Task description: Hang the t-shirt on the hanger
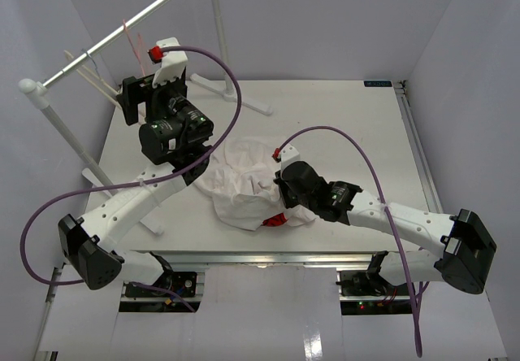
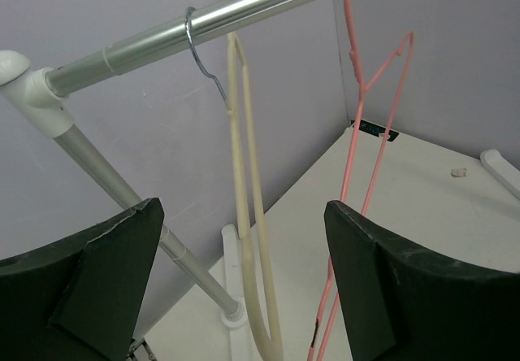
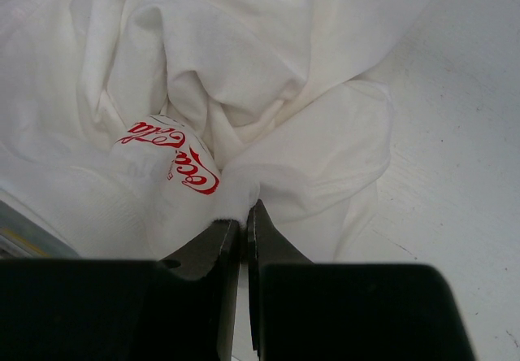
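The white t-shirt (image 1: 240, 184) lies crumpled on the table, and part of its red logo patch (image 1: 276, 219) shows at its near edge. In the right wrist view the shirt (image 3: 236, 60) fills the left and middle of the frame, with red script on a fold. My right gripper (image 3: 245, 213) is shut on a pinch of this cloth; it also shows in the top view (image 1: 279, 184). The beige hanger (image 2: 250, 215) hangs by its hook from the rack bar and shows faintly in the top view (image 1: 97, 80). My left gripper (image 2: 244, 296) is open, raised at the rack, with the hanger's lower bend between its fingers.
A thin pink wire hanger (image 2: 378, 133) hangs just right of the beige one on the silver rack bar (image 2: 162, 36). The rack's slanted post (image 2: 122, 190) and white foot (image 2: 231, 312) stand at the table's left edge. Purple walls enclose the table (image 1: 341, 125).
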Controlling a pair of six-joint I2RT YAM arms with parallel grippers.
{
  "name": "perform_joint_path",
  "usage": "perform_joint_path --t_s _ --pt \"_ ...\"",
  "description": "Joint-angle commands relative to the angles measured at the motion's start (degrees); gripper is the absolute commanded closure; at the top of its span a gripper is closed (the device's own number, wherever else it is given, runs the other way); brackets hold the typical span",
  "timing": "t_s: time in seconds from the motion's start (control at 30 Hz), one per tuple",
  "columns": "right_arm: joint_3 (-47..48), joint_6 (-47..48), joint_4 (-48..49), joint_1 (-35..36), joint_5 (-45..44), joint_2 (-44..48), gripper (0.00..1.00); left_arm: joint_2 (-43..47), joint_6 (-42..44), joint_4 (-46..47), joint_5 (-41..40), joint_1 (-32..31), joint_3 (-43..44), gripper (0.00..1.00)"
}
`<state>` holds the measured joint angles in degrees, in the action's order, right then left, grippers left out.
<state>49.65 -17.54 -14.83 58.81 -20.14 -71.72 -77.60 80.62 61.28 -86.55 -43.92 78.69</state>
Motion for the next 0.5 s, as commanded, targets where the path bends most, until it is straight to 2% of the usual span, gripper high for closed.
perform_joint_path --t_s 0.0,0.13,0.3,0.47 --pt "0.0 0.7 2.2 0.6 0.7 1.0 0.92 2.7 3.2 4.8 -2.6 -2.5 0.0 0.09" --pt "0.3 0.7 2.0 0.8 0.5 0.5 0.92 0.5 4.7 4.0 -2.0 -10.8 0.0 0.06" --pt "0.4 0.8 2.0 0.8 0.5 -0.1 0.92 -3.9 9.5 5.3 -2.2 -15.9 5.5 0.05" --pt "0.7 0.9 1.9 1.1 0.7 -0.5 0.92 -7.2 10.3 4.4 -1.3 -24.7 9.8 0.02"
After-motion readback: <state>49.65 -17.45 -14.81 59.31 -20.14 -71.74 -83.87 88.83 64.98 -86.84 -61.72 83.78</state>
